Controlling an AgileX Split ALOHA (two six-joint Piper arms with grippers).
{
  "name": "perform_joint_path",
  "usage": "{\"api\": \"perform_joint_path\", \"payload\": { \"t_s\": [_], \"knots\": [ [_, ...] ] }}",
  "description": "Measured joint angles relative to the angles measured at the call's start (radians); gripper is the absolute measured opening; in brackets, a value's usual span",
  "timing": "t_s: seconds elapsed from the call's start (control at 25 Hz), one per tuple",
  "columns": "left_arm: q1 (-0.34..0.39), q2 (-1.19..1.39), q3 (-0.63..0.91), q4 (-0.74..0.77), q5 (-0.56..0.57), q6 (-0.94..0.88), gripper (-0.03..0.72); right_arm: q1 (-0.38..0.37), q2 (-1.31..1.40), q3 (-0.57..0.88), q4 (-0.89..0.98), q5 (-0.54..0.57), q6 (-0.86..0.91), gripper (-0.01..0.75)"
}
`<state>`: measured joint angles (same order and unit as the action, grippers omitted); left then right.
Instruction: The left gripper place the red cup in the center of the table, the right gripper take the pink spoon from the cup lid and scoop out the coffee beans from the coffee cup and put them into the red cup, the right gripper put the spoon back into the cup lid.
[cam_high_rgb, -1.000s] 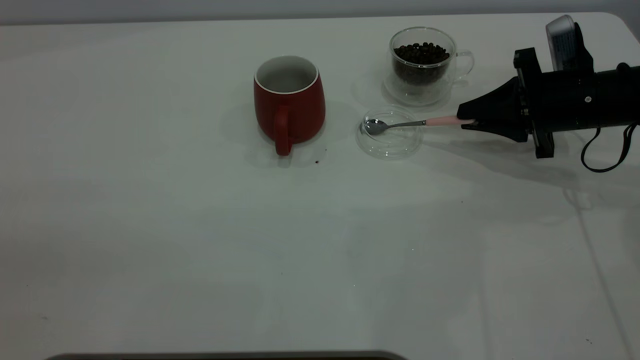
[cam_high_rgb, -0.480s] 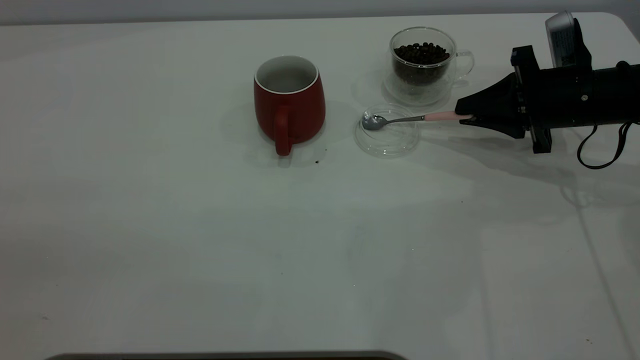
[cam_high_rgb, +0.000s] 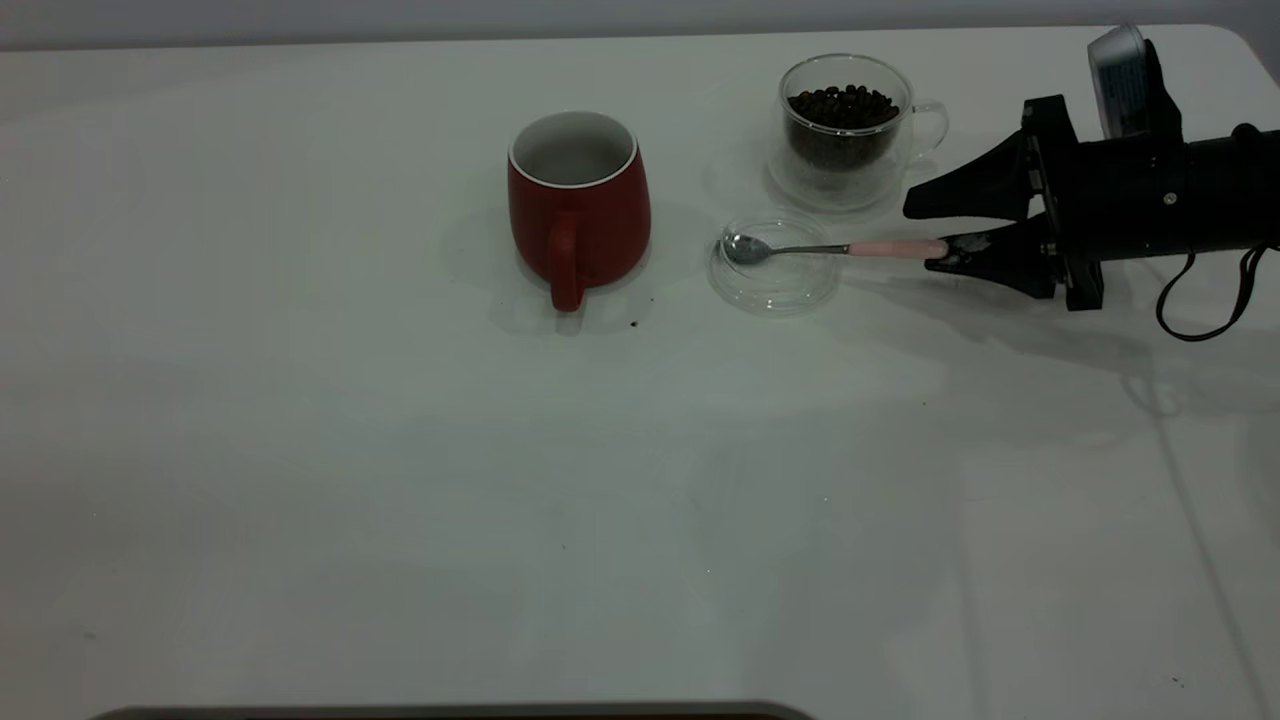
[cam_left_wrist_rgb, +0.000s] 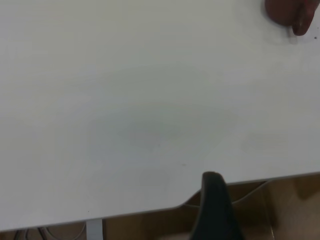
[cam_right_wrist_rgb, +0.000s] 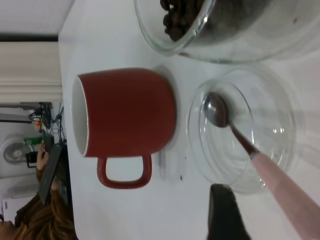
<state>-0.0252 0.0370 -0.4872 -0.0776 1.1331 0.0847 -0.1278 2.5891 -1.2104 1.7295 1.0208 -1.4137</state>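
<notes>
The right claw (cam_high_rgb: 940, 235) is spread wide at the pink spoon (cam_high_rgb: 835, 248)'s three o'clock end, gripping nothing; withdrawal could drag it off the cup lid (cam_high_rgb: 775, 275).

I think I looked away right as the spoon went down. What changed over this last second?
The right gripper opened its fingers and let go of the pink spoon, which now lies with its bowl in the cup lid and its pink handle out over the rim toward the gripper. The lid shifted very slightly. The red cup, the coffee cup and its coffee beans stayed where they were.
</notes>
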Motion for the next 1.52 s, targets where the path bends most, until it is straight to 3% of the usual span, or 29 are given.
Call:
{"api": "perform_joint_path", "payload": {
  "t_s": [0.4, 0.76, 1.0, 1.2, 1.52],
  "knots": [
    [0.000, 0.000, 0.000, 0.000, 0.000, 0.000, 0.588, -0.036, -0.089, 0.000, -0.162, -0.144, 0.166, 0.507],
    [0.000, 0.000, 0.000, 0.000, 0.000, 0.000, 0.588, -0.084, -0.442, 0.001, -0.771, -0.216, 0.690, 0.507],
    [0.000, 0.000, 0.000, 0.000, 0.000, 0.000, 0.588, -0.034, -0.726, 0.007, -1.248, -0.050, 1.062, 0.507],
    [0.000, 0.000, 0.000, 0.000, 0.000, 0.000, 0.588, 0.055, -0.942, 0.022, -1.539, 0.127, 1.250, 0.507],
    [0.000, 0.000, 0.000, 0.000, 0.000, 0.000, 0.588, 0.137, -1.335, 0.274, -1.624, 0.180, 1.336, 0.507]
  ]
}}
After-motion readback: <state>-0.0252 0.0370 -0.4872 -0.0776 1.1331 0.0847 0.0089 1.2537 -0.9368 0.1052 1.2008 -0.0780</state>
